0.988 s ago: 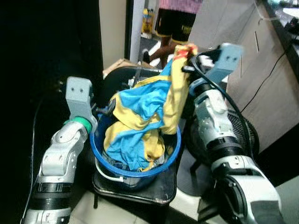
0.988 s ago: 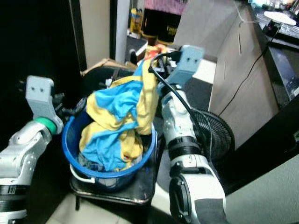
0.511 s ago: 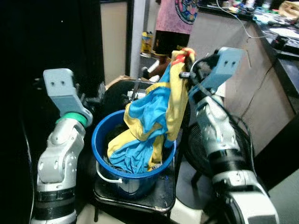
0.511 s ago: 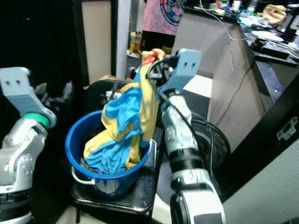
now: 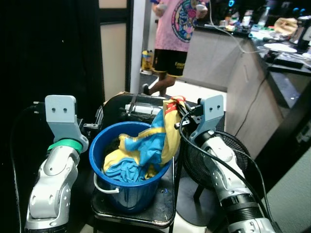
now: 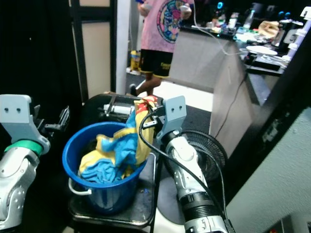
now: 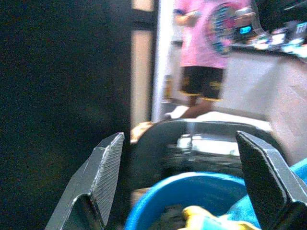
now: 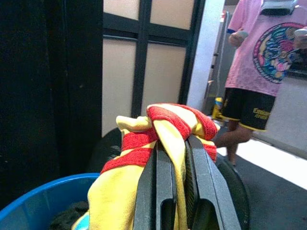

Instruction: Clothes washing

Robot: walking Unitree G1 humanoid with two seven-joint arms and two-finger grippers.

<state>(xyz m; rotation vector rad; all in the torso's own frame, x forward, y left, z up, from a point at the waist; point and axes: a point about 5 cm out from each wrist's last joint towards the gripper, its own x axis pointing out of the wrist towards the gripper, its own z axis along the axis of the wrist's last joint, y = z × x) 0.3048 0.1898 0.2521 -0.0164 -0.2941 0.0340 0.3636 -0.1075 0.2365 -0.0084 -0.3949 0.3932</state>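
Yellow-and-blue garment [image 5: 146,148] hangs from the right gripper [image 8: 170,158], whose fingers pinch its red-trimmed edge; most of it lies below them in the blue bucket [image 5: 99,153]. The left gripper [image 7: 187,187] waits spread open beside the rim. Washing seems barely begun.

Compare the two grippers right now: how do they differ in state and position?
The right gripper is shut on the yellow and blue garment, pinching its red-trimmed edge above the blue bucket; the left gripper is open and holds nothing. The right sits at the bucket's right rim, the left beside its left rim. Both are raised near rim height.
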